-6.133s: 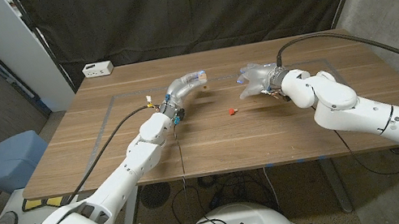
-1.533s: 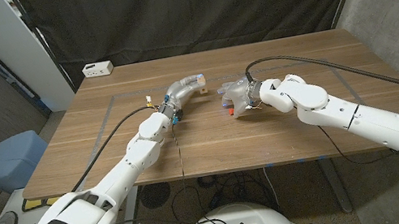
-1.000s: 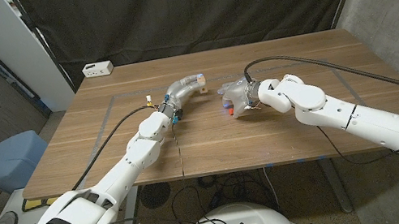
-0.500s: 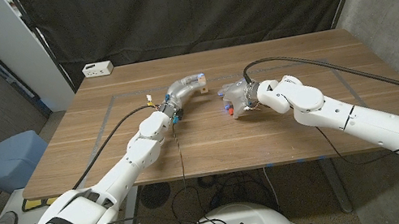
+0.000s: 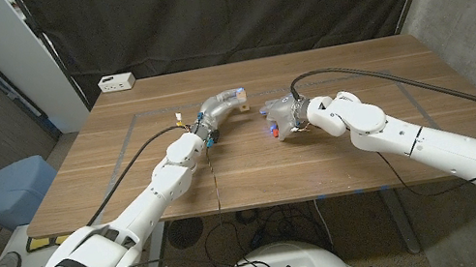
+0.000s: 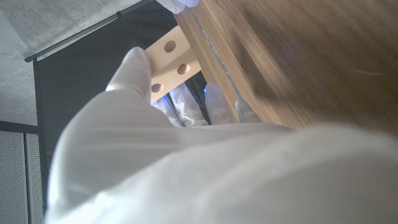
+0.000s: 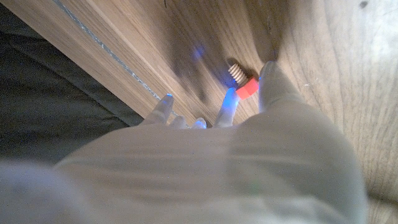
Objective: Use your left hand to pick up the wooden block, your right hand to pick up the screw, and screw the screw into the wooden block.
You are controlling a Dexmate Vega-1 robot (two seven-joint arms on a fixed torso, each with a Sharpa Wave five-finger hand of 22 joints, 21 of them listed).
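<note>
Both arms are reaching in over the table from the near corners toward its middle. A white box (image 5: 116, 81) is sitting at the far left corner, well apart from both hands. A black cable (image 5: 385, 73) is looping over the tabletop from behind the right wrist.

The left hand (image 5: 221, 104) is reaching out past the table's middle, and its fingers are wrapping the block (image 5: 240, 98), which is sticking out just beyond the fingertips. In the left wrist view the block (image 6: 169, 61) is showing as a pale wooden piece with three round holes in its face, and the left hand (image 6: 161, 143) is gripping it, one finger (image 6: 134, 68) lying along its side and the others curling under it. The block is clear of the table.

The right hand (image 5: 279, 116) is standing just beside the left, apart from it, fingers pointing mostly level over the tabletop. In the right wrist view the right hand (image 7: 249, 155) is pinching the screw (image 7: 244, 83) between two fingertips (image 7: 268, 73): the red head is sitting between them and the threaded shank is pointing away from the palm. In the head view the screw (image 5: 274, 131) is showing as a red speck under the fingers, near the block but not touching it.
</note>
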